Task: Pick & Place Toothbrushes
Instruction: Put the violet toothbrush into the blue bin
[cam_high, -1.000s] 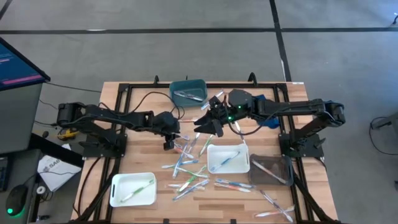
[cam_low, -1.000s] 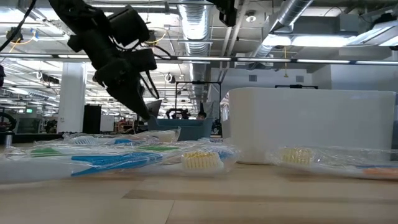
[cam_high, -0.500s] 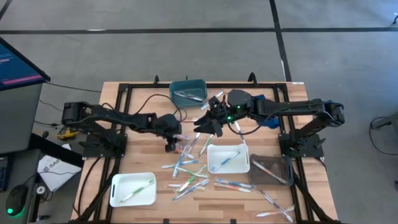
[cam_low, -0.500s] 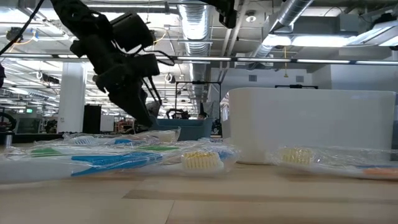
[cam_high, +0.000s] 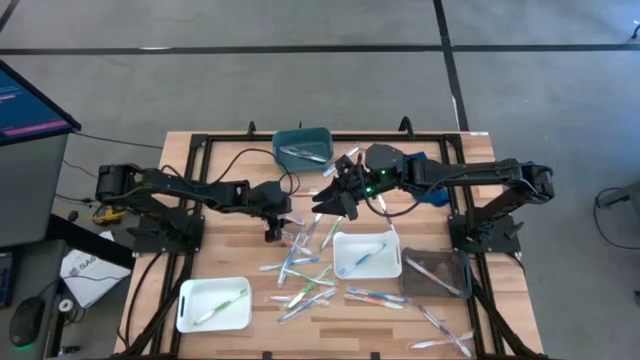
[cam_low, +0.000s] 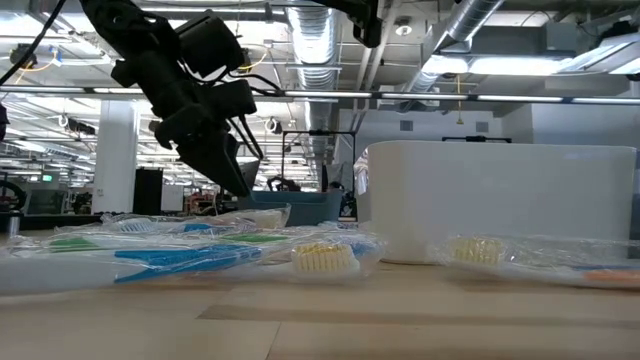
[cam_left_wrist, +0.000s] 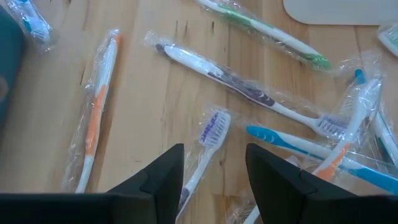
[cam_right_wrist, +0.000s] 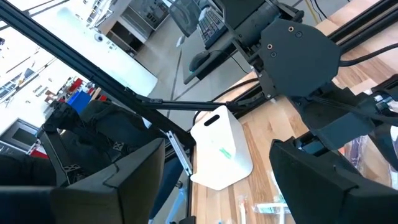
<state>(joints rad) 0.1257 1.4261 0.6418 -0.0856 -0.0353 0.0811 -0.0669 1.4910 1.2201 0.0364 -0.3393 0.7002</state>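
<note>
I have the left end effector (cam_high: 272, 232) low over the far edge of the toothbrushes (cam_high: 310, 262), fingers spread with nothing between them. Straight under it in the left wrist view lies a purple-bristled brush (cam_left_wrist: 202, 152) in its clear wrapper, head just ahead of the fingertips (cam_left_wrist: 163, 173), handle running back between them. Just beyond lies a longer white brush (cam_left_wrist: 249, 92), and off to one side an orange one (cam_left_wrist: 96, 121).

My worry is the wrappers: they're slick and overlap, so closing here could pinch film only and let the brush slide out, or drag a neighbour along. The brush also sits slightly angled to the fingers, so it may roll aside.

The right end effector (cam_high: 335, 203) hangs above the pile's far side, fingers spread and empty, near the left one; I'd watch for contact between the two. Some brushes already lie in the white trays (cam_high: 185, 310) and the teal bin (cam_high: 279, 140) on the surface (cam_high: 230, 255).
</note>
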